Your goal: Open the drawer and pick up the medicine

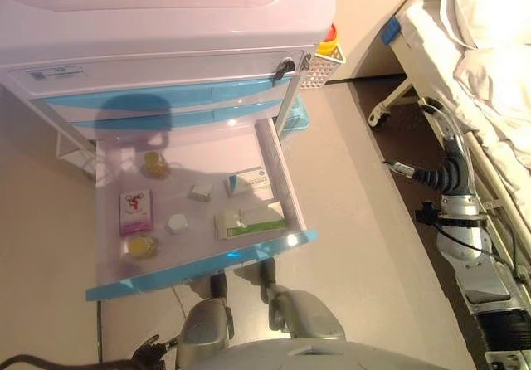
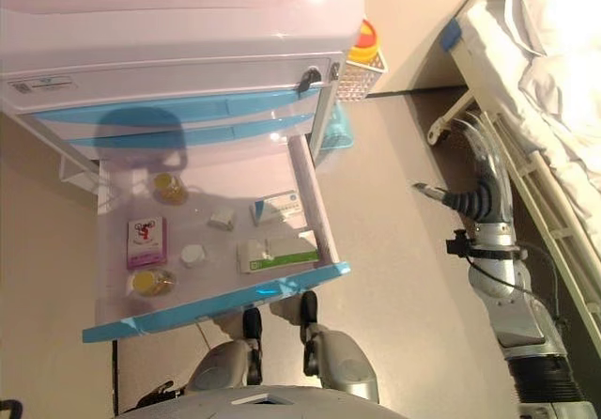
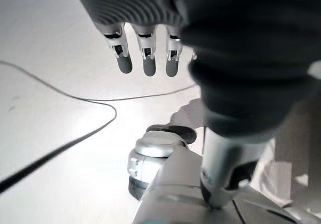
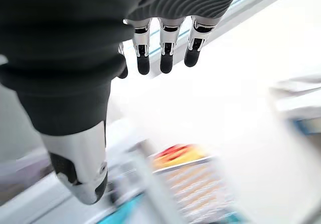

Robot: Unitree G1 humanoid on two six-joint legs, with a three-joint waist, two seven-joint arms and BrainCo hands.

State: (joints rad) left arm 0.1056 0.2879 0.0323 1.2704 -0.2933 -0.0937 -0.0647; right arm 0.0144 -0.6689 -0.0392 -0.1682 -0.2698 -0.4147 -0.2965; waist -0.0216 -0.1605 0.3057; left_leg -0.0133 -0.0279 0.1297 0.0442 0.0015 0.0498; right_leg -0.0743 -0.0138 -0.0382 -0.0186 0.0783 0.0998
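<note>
The cart's bottom drawer [image 1: 275, 171] stands pulled out, its blue front [image 1: 199, 264] nearest me. Inside lie a pink medicine box [image 1: 135, 211], a green-and-white box [image 1: 249, 223], a white-and-blue box [image 1: 249, 182], a small white box [image 1: 201, 192], a white cap [image 1: 177, 222] and two yellow jars [image 1: 156, 164] [image 1: 142, 246]. My right hand [image 1: 450, 167] hangs to the right of the cart, well clear of the drawer; its fingers [image 4: 165, 58] are straight and hold nothing. My left hand [image 3: 149, 58] is low over the floor, fingers straight and empty.
Two shut blue drawers [image 1: 166, 100] sit above the open one, with a key [image 1: 286, 66] in the cart's lock. A white basket [image 1: 325, 59] with a red and yellow thing hangs on the cart's right side. A bed [image 1: 481, 46] runs along the right.
</note>
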